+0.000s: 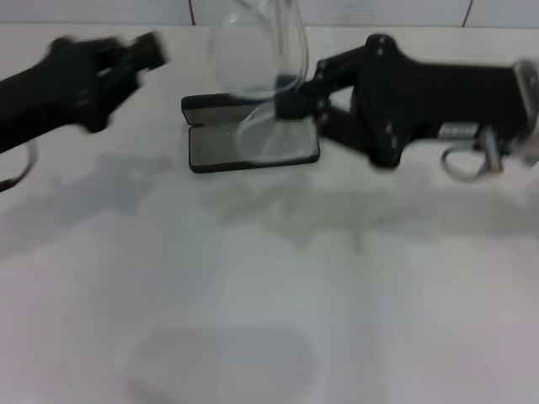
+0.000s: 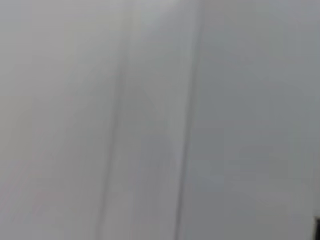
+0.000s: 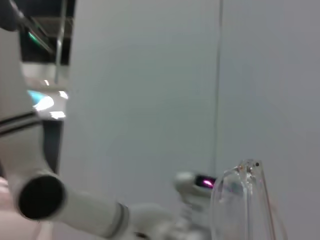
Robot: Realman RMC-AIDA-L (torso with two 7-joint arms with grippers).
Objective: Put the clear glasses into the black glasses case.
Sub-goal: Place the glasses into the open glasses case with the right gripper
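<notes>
Right gripper [image 1: 290, 99], jaws clamped on the clear glasses [image 1: 257, 59], holds them above the open black glasses case [image 1: 253, 145] for lowering; left gripper [image 1: 150, 49] idle, jaws nearly shut.

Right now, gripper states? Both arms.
Left gripper: raised at the far left, holding nothing; fingers nearly shut.
Right gripper: shut on the clear glasses, above the open black case.

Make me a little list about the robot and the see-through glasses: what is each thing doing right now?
clear glasses: held up above the open case by the right gripper
black glasses case: lying open on the white table, nothing inside
right gripper: shut on the glasses, over the case
left gripper: raised at the far left, away from the case, holding nothing
</notes>
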